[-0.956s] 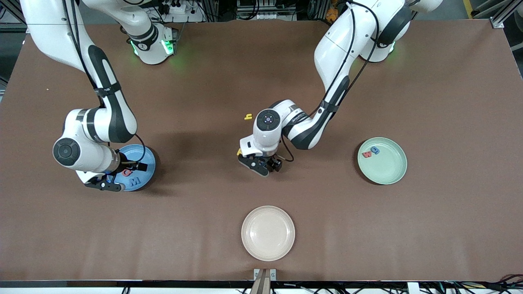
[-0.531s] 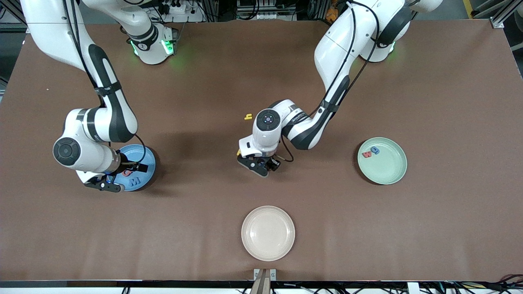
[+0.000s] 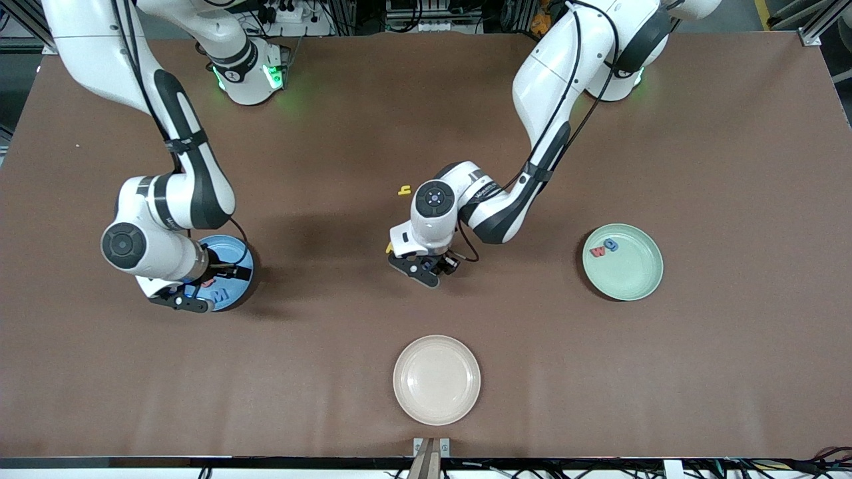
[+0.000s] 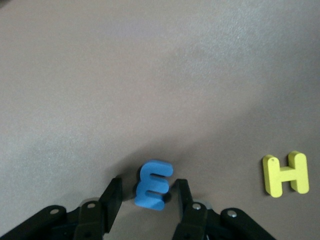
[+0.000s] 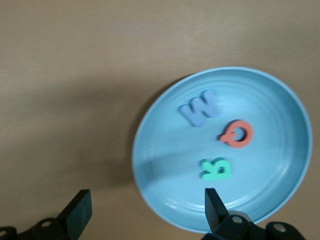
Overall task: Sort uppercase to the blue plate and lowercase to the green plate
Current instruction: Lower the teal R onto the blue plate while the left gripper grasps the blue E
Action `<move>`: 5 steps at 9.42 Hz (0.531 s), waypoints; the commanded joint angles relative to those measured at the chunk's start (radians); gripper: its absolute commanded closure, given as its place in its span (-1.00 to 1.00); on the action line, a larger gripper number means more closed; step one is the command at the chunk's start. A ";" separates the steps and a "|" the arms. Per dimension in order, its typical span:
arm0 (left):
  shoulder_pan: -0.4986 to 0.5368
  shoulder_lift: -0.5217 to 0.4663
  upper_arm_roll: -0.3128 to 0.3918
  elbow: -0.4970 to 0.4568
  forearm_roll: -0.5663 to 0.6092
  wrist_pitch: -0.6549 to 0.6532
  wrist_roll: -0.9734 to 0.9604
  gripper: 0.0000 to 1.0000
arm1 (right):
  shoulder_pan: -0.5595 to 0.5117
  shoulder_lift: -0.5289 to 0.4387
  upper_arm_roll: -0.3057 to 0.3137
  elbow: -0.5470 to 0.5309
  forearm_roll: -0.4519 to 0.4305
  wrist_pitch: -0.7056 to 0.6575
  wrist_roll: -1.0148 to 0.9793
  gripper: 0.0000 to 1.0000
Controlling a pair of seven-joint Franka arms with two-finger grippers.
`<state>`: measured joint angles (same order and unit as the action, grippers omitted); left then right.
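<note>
left claw (image 4: 146,192) at mid-desk (image 3: 665,133) closes around blue m (image 4: 152,184); yellow H (image 4: 286,174) lies beside it. right claw (image 5: 145,210), fingers spread, empty, hovers over blue plate (image 5: 280,200) holding M (image 5: 200,108), Q (image 5: 236,134), R (image 5: 216,169). green plate (image 3: 632,276) holds w (image 3: 598,251), g (image 3: 610,245).

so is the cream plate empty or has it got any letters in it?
Empty. The cream plate shows a bare inside in the front view; no letters lie in it.
</note>
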<state>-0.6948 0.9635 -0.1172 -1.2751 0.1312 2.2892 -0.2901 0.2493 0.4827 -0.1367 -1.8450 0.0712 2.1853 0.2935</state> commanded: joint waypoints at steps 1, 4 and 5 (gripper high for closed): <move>0.000 -0.002 -0.002 -0.015 -0.022 -0.040 -0.009 0.28 | 0.042 -0.015 0.002 0.003 -0.007 -0.004 0.077 -1.00; -0.003 -0.003 0.001 -0.015 -0.039 -0.048 -0.011 1.00 | 0.025 -0.013 0.000 0.012 -0.007 -0.006 0.075 -1.00; -0.003 -0.005 0.005 -0.015 -0.039 -0.060 -0.011 1.00 | 0.016 -0.015 0.000 0.012 -0.007 -0.006 0.072 -1.00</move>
<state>-0.6945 0.9584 -0.1160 -1.2736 0.1197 2.2642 -0.2911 0.2839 0.4824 -0.1426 -1.8330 0.0712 2.1855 0.3565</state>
